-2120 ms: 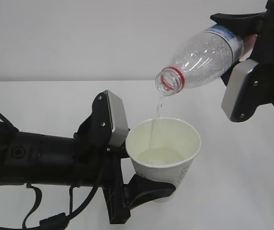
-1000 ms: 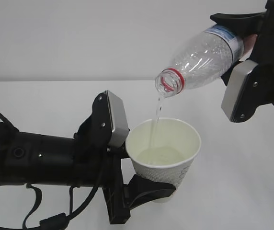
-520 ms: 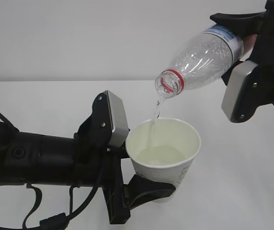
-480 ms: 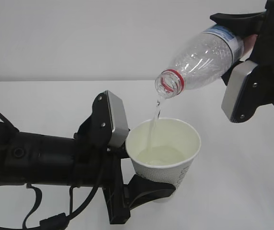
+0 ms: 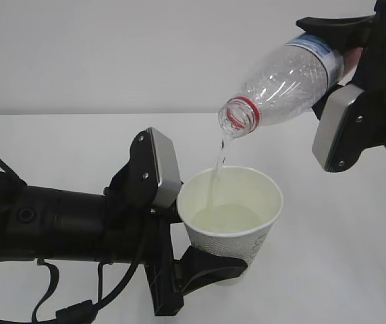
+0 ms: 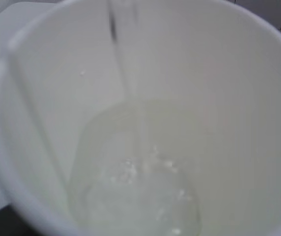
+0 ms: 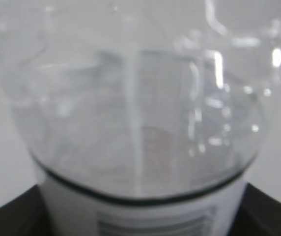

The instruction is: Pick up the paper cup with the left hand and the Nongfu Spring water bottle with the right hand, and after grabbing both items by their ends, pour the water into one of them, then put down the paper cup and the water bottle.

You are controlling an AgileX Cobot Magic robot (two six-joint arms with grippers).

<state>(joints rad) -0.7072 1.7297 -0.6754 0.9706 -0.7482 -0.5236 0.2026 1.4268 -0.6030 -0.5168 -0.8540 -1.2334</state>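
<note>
The white paper cup [image 5: 230,223] is held upright above the table, my left gripper [image 5: 210,266] shut on its lower part. The clear Nongfu Spring water bottle [image 5: 284,81] hangs tilted above it, mouth down and to the left, with my right gripper [image 5: 341,57] shut on its labelled end. A thin stream of water [image 5: 216,165] falls from the red-ringed mouth into the cup. The left wrist view is filled by the cup [image 6: 145,123], with water [image 6: 140,191] pooled at its bottom. The right wrist view shows the bottle [image 7: 135,113] close up and blurred; my fingers show dark at the bottom corners.
The white table [image 5: 355,250] spreads under both arms, with a pale wall behind it. My left arm [image 5: 51,226] lies low across the left of the exterior view, cables hanging from it. The right arm's grey plate [image 5: 335,128] hangs at the upper right.
Both arms and the bottle have held still. The thin stream keeps falling into the cup.
</note>
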